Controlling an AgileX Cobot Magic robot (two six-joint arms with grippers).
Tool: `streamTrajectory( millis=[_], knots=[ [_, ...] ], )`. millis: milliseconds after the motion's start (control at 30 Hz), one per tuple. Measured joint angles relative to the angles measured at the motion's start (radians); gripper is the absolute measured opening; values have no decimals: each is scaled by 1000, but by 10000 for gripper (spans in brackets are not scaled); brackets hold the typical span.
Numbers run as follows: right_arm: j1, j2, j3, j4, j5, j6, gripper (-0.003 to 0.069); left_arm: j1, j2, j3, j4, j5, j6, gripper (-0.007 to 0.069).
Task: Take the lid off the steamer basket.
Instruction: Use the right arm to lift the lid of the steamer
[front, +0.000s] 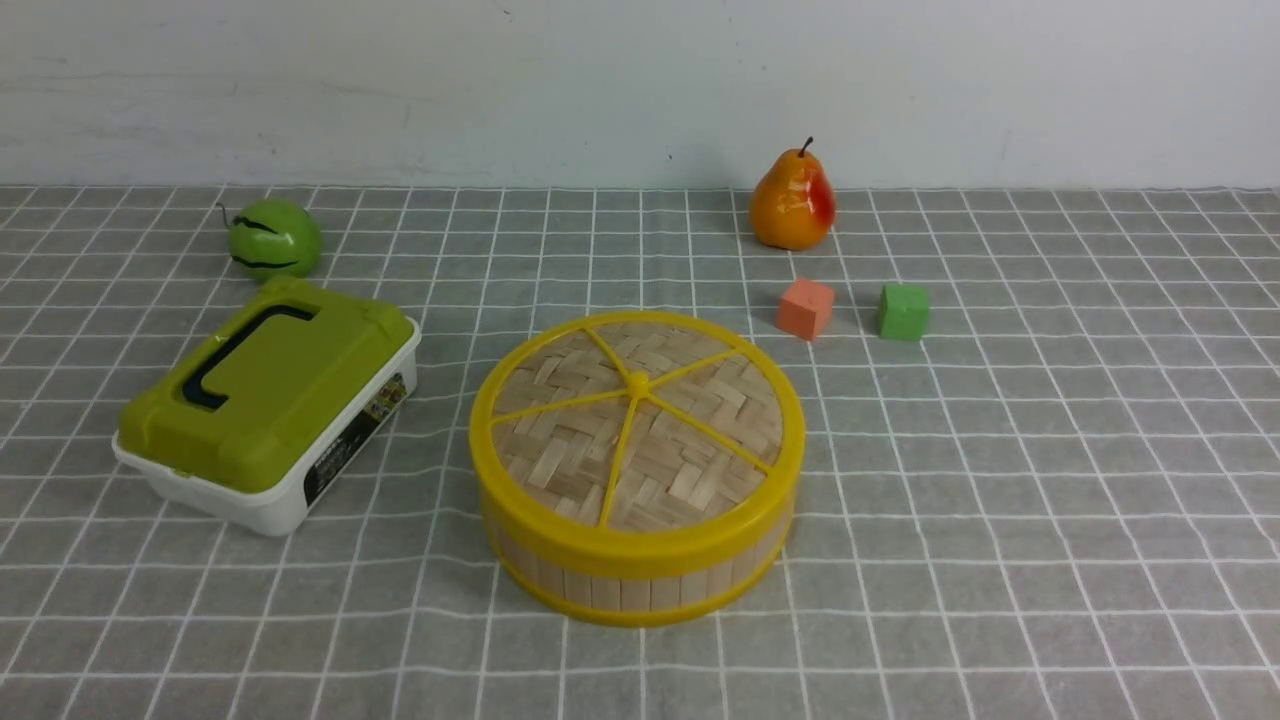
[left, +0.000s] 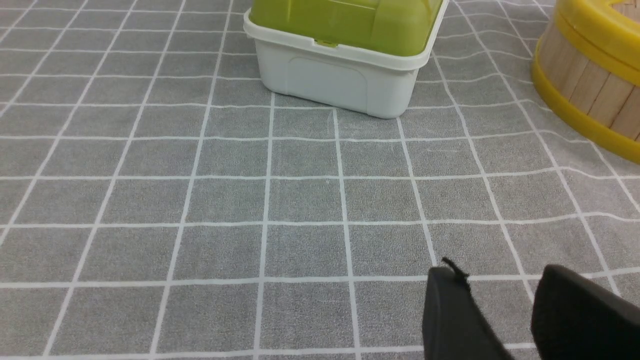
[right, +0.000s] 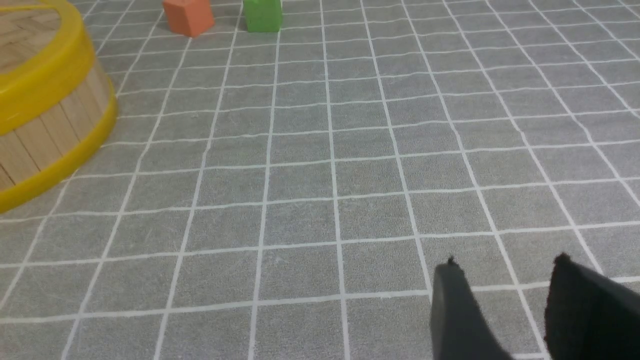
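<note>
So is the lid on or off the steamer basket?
On. The lid sits level on the steamer basket, flush with its top rim and covering it fully.

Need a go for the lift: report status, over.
Left gripper open, empty; right gripper same. Lid seated on steamer basket, untouched. Nothing on it; box, orange cube, green cube stand clear.

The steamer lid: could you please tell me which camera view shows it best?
The front view: the whole lid shows from above, weave, five spokes and knob, seated on the steamer basket. The left wrist view catches only a cropped edge of it; the right wrist view, part of rim and weave.
</note>
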Motion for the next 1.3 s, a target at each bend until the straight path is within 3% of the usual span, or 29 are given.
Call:
streamTrajectory(
  millis=[1100, 1200, 1233, 1267, 1300],
  knots=[
    [0, 0, 0, 3, 0, 0, 242, 0, 0, 0, -7, 0, 0, 239],
    [0, 0, 0, 69, 0, 39, 242, 0, 0, 0, -7, 0, 0, 239],
    [0, 0, 0, 166, 0, 93, 242, 0, 0, 0, -7, 0, 0, 239],
    [0, 0, 0, 184, 1, 116, 242, 0, 0, 0, -7, 0, 0, 239],
    [0, 0, 0, 324, 7, 200, 242, 0, 0, 0, -7, 0, 0, 239]
  ],
)
